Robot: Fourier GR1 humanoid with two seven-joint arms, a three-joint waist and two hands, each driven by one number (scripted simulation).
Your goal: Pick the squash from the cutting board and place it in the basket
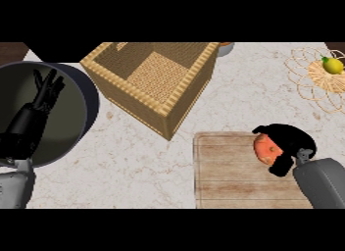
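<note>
Head view, looking down on marble worktop. Right hand sits over the orange squash, w/ fingers curled round its top and right side; only the left part of the squash shows. Squash lies at the upper-right corner of the wooden cutting board, apparently not yet lifted. Woven basket stands up-left of the board, well apart from the hand, open side up. Left hand rests at the view's left, fingers straight and up, over a dark round pan. A wire dish w/ a lemon lies top right. Handling, as a judgement: squash is prob. stiff, fairly heavy for its bulk, smooth-skinned and rounded, so it may roll or slip; best held across its widest part, fingers and thumb on opposite sides.
</note>
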